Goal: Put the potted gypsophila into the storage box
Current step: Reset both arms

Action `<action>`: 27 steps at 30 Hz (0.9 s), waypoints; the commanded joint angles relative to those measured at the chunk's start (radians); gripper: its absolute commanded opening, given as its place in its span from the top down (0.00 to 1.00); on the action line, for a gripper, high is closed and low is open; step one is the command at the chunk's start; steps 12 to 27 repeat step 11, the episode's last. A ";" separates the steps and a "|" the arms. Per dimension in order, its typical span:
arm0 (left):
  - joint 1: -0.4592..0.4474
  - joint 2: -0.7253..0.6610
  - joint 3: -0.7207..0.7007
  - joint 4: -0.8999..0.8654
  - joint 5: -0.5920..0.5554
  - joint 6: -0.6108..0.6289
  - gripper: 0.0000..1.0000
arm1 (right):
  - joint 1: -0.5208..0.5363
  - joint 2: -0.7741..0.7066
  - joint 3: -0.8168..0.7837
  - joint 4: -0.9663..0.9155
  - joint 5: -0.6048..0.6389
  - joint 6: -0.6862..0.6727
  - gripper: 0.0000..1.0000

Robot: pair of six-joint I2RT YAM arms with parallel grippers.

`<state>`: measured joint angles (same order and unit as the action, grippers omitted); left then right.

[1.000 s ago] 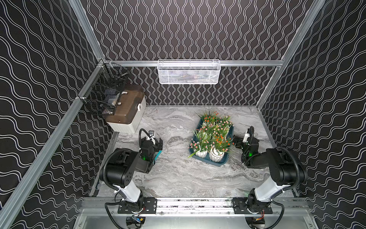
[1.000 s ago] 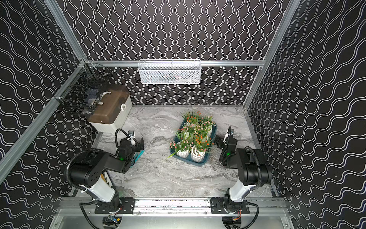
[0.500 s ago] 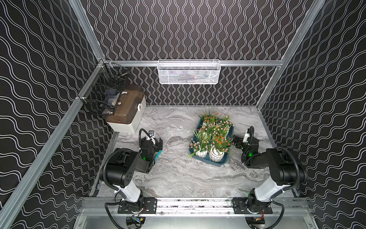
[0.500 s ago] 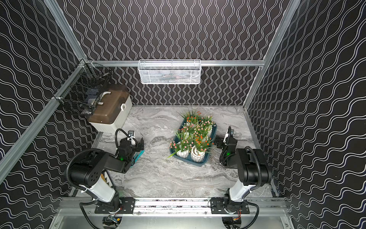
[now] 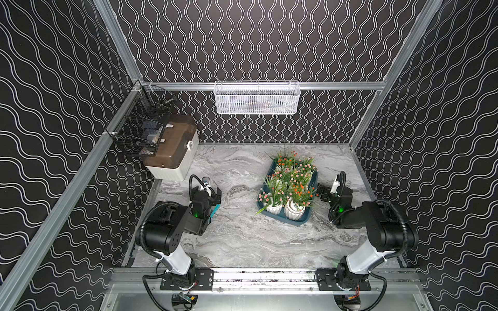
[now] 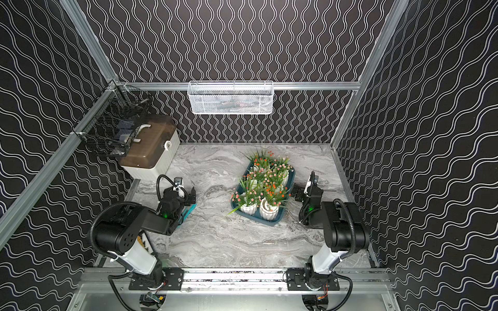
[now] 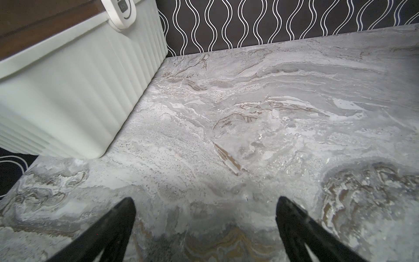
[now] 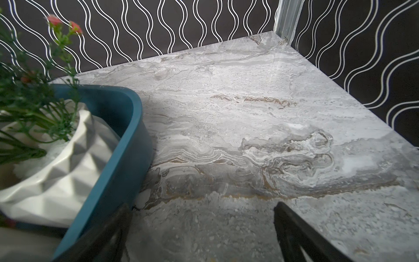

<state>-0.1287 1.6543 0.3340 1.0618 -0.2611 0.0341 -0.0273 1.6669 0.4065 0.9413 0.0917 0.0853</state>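
Overhead view of a marble-patterned tabletop (image 5: 237, 237) walled in black panels with white wavy lines. Two black robot arms are mounted at its near edge.

At far left, a black wire basket (image 5: 140, 126) hangs on the side rail above a white ribbed box with a brown lid (image 5: 169, 150). Near that box the left gripper (image 7: 205, 199) sits low, jaws spread wide and empty. Its wrist camera sees only the box's corner and bare marble.

At centre back, a white wire-mesh basket (image 5: 257, 98) hangs from the rear rail.

Right of centre sits the storage box (image 5: 281, 221), a shallow dark-teal tray. Its long axis runs from near to far, with the far end leaning slightly rightward. The potted gypsophila (image 5: 292, 183) stand inside it: white faceted pots crowded together under green spikes and pink, red and orange blossoms. Two pots show clearly at the near end and the rest are half hidden by foliage. No pot is seen on the marble.

At right, the right gripper (image 8: 201, 205) is low over the table, jaws wide apart, holding nothing. The tray's long side wall lies just beside it, on its left, with one pot visible over the rim in the wrist view. The right arm is much nearer the plants, and the left stands well apart across open marble. The pots appear to be all stowed, with little or nothing left to move.
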 commanded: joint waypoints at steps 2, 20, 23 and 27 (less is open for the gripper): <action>0.001 0.001 0.005 0.033 -0.008 0.000 0.01 | 0.001 0.001 0.003 0.019 -0.001 -0.005 0.00; 0.002 0.002 0.006 0.033 -0.008 0.001 0.01 | 0.001 0.001 0.003 0.020 -0.001 -0.005 0.00; 0.002 0.002 0.006 0.033 -0.008 0.001 0.01 | 0.001 0.001 0.003 0.020 -0.001 -0.005 0.00; 0.002 0.002 0.006 0.033 -0.008 0.001 0.01 | 0.001 0.001 0.003 0.020 -0.001 -0.005 0.00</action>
